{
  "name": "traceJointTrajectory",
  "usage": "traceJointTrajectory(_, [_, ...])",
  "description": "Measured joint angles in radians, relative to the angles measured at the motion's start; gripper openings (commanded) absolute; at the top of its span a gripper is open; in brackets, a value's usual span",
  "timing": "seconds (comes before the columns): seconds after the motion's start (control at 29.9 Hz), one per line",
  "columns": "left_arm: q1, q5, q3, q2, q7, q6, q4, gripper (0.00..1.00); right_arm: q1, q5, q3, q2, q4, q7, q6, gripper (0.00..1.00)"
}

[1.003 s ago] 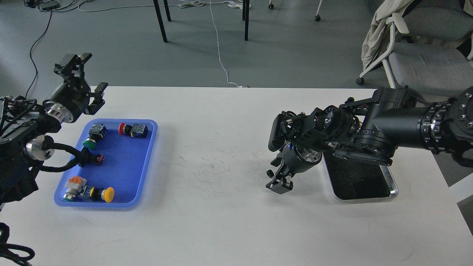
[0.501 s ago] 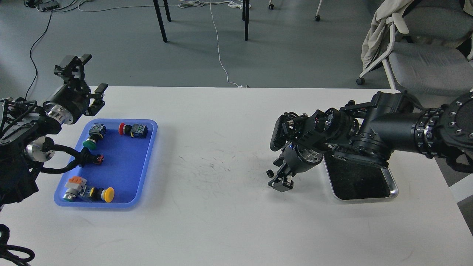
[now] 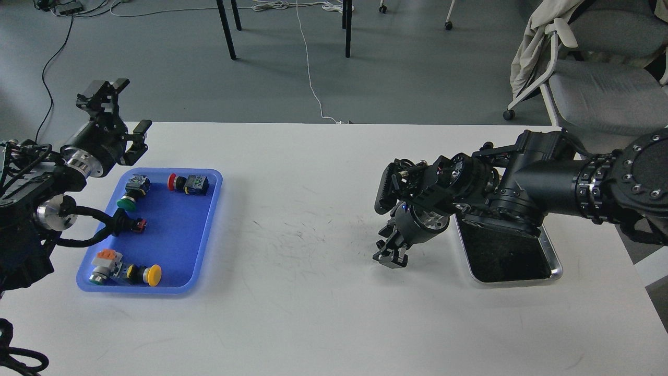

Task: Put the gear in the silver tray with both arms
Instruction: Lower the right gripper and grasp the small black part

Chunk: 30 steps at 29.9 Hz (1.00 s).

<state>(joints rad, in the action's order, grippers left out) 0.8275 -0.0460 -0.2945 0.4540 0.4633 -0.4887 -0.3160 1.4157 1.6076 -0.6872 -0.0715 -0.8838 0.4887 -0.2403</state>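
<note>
Judging from the head view, nothing has been placed: the silver tray (image 3: pixel 554 264), far right on the table (image 3: pixel 313 313), appears bare, part hidden by the right arm. Five button parts are counted in one blue tray (image 3: pixel 209 230), left. Left gripper (image 3: pixel 121 107) fingers spread, empty; right gripper (image 3: pixel 390 256) fingers: cannot tell.

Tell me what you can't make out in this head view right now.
- Silver tray: far end hidden under the right arm.
- Right gripper: dark, end-on; jaws unreadable.
- Push-button switches in the blue tray: markings too small.
- Left arm: base cut off by the left edge.
</note>
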Motion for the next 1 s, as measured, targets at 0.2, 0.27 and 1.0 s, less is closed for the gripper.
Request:
traceJointTrajectory(0.2, [-0.002, 0.000, 0.000, 0.001, 0.000, 0.000, 0.000, 0.98, 0.001, 0.000, 0.000, 0.001, 0.005, 0.000, -0.001, 0.39])
traceJointTrajectory(0.27, [-0.003, 0.000, 0.000, 0.003, 0.000, 0.000, 0.000, 0.98, 0.001, 0.000, 0.000, 0.001, 0.010, 0.000, -0.001, 0.38])
traceJointTrajectory(1.0, [-0.010, 0.000, 0.000, 0.007, 0.001, 0.000, 0.004, 0.98, -0.006, 0.000, 0.000, 0.020, 0.018, 0.000, -0.001, 0.07])
